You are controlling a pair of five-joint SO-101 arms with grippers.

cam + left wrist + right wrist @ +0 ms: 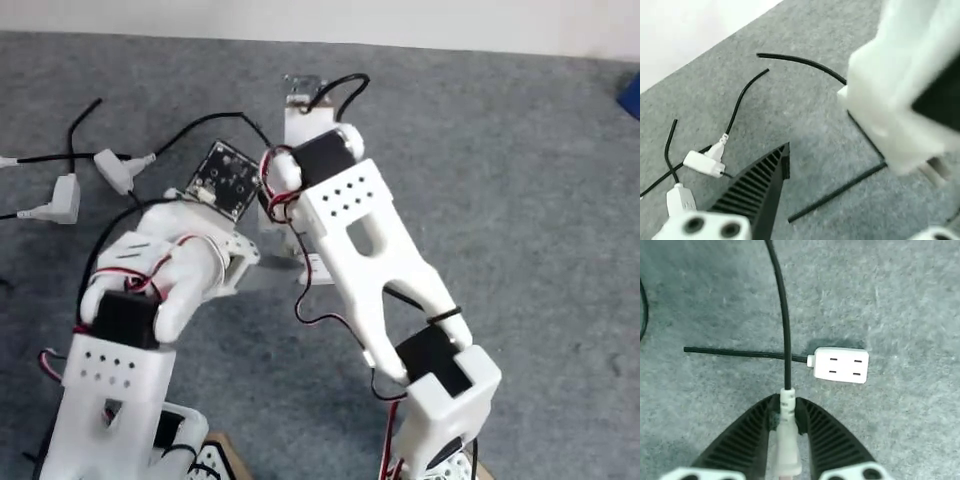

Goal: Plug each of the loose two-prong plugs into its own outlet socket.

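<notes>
Between the right gripper's [786,402] ribbed fingers [752,432] — clamped — sits a slim white plug [786,447]. Taking its black cord [782,315] as twelve, a white four-slot socket [841,365] lies at one o'clock.

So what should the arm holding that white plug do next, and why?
Probably carry the right gripper toward the white rectangular outlet block: its black ribbed fingers grip the white plug on a black cord, and the block's empty slots lie just beyond, apart from it.
</notes>
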